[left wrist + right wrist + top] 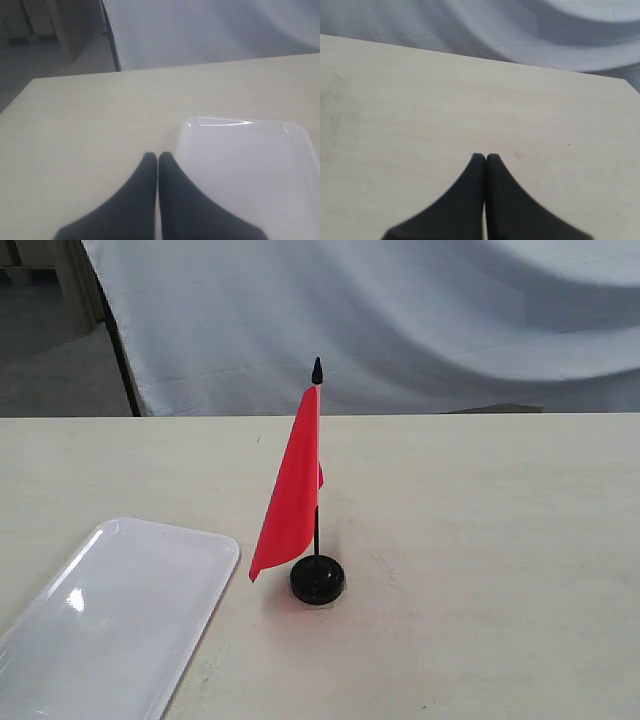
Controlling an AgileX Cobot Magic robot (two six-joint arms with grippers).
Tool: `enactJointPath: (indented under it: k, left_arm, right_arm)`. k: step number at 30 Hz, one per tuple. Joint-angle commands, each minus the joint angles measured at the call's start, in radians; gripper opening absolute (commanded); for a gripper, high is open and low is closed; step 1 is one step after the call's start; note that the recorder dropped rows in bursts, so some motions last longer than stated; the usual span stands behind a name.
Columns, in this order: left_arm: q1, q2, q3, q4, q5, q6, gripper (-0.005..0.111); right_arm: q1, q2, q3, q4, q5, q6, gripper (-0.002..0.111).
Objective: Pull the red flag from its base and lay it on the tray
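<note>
The red flag (290, 495), a small bright-red cloth rectangle on a thin black stick w/ pointed black tip, stands upright. Its stick is seated in the base (318, 581), a small round black plastic puck, approx. mid-table in the ext. view. The cloth hangs down the stick's left side, lower corner just beside the base top. The tray (110, 620), glossy white rectangular plastic w/ rounded corners & a shallow rim, lies on the pale wood-look table (480, 540). It sits left of the base & nearer the camera, apart from it. A white draped backdrop (400, 320) hangs behind the far edge.

The left claw (157, 156) has its dark fingers clenched tip to tip, gripping nothing, well above the table. It isn't in contact w/ the table. The right claw (485, 156) is also clenched, nothing btwn the tips, over bare table.

The flag shows only in the ext. view & the claws only in the wrist views, so the flag-to-claw gap can't be judged.
</note>
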Motion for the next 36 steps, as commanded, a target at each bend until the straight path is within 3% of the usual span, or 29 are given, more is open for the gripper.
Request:
enactJointPath:
  k: [1,28,31,36]
  left_arm:
    - [0.002,-0.001,0.002,0.005,-0.004,-0.007,0.001]
    - [0.002,-0.001,0.002,0.005,-0.004,-0.007,0.001]
    - [0.002,-0.001,0.002,0.005,-0.004,-0.007,0.001]
    - [0.002,-0.001,0.002,0.005,-0.004,-0.007,0.001]
  right_arm:
    - [-0.003,-0.004,0.001,-0.001,-0.008,-0.005,0.000]
    - [-0.003,-0.004,0.001,-0.087,-0.039,-0.030,0.000]
    - [-0.003,-0.004,0.001,-0.168,-0.198,-0.049,0.000]
    - [-0.003,-0.004,0.001,-0.174,-0.676,-0.047,0.000]
